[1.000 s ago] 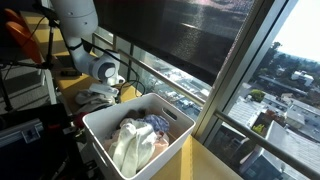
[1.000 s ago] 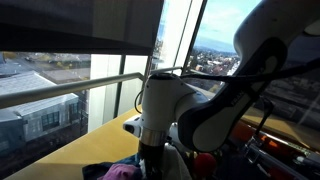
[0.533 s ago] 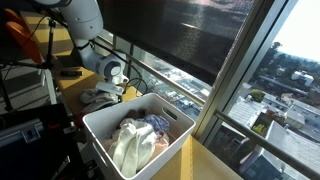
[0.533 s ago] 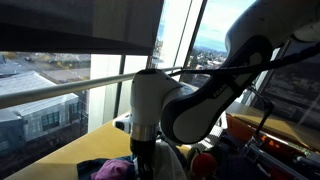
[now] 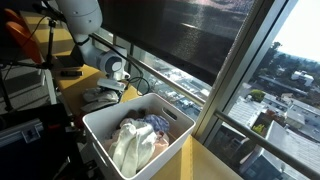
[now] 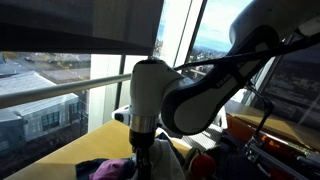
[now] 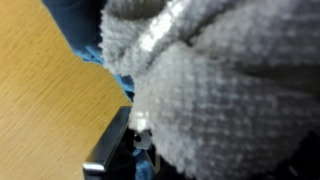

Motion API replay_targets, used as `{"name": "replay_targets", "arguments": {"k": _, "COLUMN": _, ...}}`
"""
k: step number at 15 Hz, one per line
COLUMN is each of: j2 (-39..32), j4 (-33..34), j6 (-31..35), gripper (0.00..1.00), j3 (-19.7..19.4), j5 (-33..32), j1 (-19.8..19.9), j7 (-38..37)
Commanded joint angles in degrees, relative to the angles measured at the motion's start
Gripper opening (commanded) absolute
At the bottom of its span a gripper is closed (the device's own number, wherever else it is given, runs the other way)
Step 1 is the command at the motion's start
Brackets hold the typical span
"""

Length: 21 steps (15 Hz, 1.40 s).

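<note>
- Looking past everything else, you have the window (image 5: 250,90) running along the far edge of the wooden surface (image 5: 68,88), with the city outside well below it.
- Your arm (image 5: 80,15) bends down from the upper corner in an exterior view. In both exterior views its wrist points straight down at the surface.
- Just beside the arm's lower end stands the white bin (image 5: 97,140), upright on the surface, alongside the window.
- Inside the bin you can see a white garment (image 5: 130,148) heaped over darker, coloured pieces. None of it touches the arm.
- The grey towel (image 5: 100,97) lies bunched on the surface just outside the bin, directly under your wrist. In the wrist view the grey towel (image 7: 230,100) fills most of the frame, its looped pile pressed right up to the camera.
- A blue cloth (image 7: 75,20) lies on the wood, touching the towel's edge.
- A purple cloth (image 6: 118,170) shows low by the wrist in an exterior view.
- Your hand (image 5: 109,89) is down in the towel. One dark finger (image 7: 108,155) shows against the fabric and the other is hidden, so you cannot tell whether it has closed on the towel.
</note>
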<state>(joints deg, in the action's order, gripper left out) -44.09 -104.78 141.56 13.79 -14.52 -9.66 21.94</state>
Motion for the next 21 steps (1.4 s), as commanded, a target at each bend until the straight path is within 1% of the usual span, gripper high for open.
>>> {"name": "replay_targets", "arguments": {"k": 1, "j2": 4.53, "j4": -2.43, "j6": -2.12, "gripper": 0.00, "j3": 0.66, "j5": 1.03, "j1": 0.58, "j7": 1.78}}
{"name": "replay_targets", "arguments": {"k": 5, "j2": 11.59, "j4": -5.71, "j6": -3.46, "gripper": 0.00, "j3": 0.39, "j5": 0.76, "j1": 0.84, "j7": 1.92}}
{"name": "replay_targets", "arguments": {"k": 9, "j2": 20.93, "j4": -8.74, "j6": -5.92, "gripper": 0.00, "j3": -0.42, "j5": 0.58, "j1": 1.59, "j7": 2.27}}
{"name": "replay_targets", "arguments": {"k": 12, "j2": 28.72, "j4": -10.89, "j6": -8.02, "gripper": 0.00, "j3": -1.22, "j5": 1.14, "j1": 3.34, "j7": 3.38}}
{"name": "replay_targets", "arguments": {"k": 15, "j2": 36.68, "j4": -13.31, "j6": -9.38, "gripper": 0.00, "j3": -2.82, "j5": 1.59, "j1": 5.12, "j7": 3.88}}
{"name": "replay_targets", "arguments": {"k": 18, "j2": 43.41, "j4": -16.07, "j6": -10.49, "gripper": 0.00, "j3": -6.32, "j5": 1.39, "j1": 7.61, "j7": 4.78}}
{"name": "replay_targets", "arguments": {"k": 21, "j2": 47.97, "j4": -18.83, "j6": -10.94, "gripper": 0.00, "j3": -10.82, "j5": 0.96, "j1": 10.16, "j7": 6.37}}
